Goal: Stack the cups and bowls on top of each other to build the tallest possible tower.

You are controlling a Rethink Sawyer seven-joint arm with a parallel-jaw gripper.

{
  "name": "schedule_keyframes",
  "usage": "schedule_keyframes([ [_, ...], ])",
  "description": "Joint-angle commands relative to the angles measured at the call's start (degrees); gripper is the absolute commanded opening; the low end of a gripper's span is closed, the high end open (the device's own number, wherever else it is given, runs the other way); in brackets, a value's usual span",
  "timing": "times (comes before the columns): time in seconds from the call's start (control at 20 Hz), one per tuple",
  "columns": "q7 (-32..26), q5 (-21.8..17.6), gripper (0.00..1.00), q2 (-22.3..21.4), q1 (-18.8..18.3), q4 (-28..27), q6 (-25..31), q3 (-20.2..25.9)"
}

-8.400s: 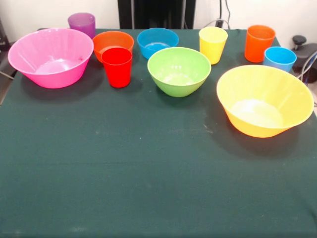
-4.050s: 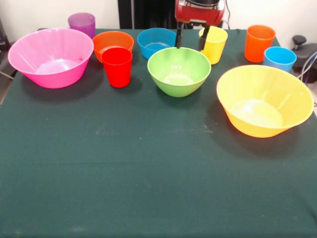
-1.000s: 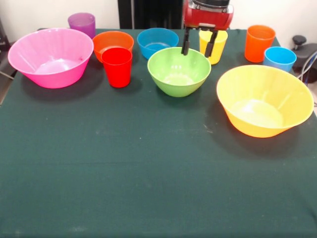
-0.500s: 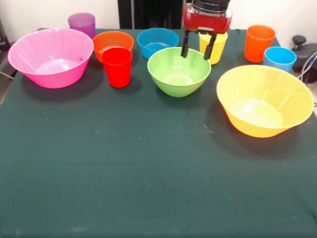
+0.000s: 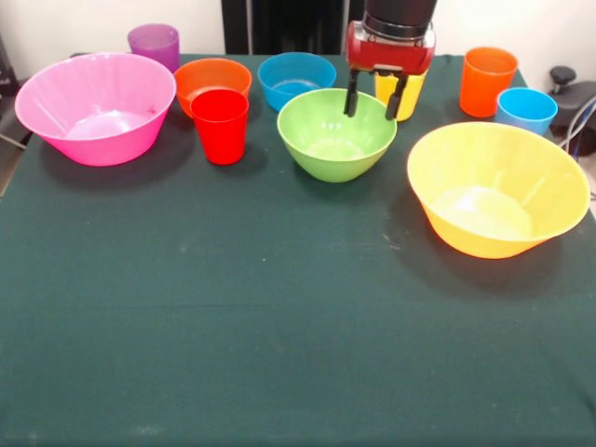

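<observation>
End effector (image 5: 375,104) has dropped lower since a second ago, fingers apart, straddling the far-right rim of the glossy lime green plastic bowl (image 5: 336,133). Only the front view is available. Tapered yellow plastic cup (image 5: 402,88) sits directly behind it, nearly touching; large yellow-orange plastic bowl (image 5: 497,187) lies right and nearer the camera. Risk: thin-rim pinch slips or tips the bowl, or a finger clips the cup.
</observation>
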Motion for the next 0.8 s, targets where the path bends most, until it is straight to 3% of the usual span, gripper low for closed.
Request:
schedule_keyframes([
  [0.05,11.1,2.3,1.00,2.8,-2.0,-0.5,-2.2,8.2],
  [0.6,12.9,3.1,1.00,2.7,-1.5,1.3,-3.7,9.9],
  [0.8,12.8,4.0,1.00,-1.5,0.4,2.2,-0.1,7.4],
])
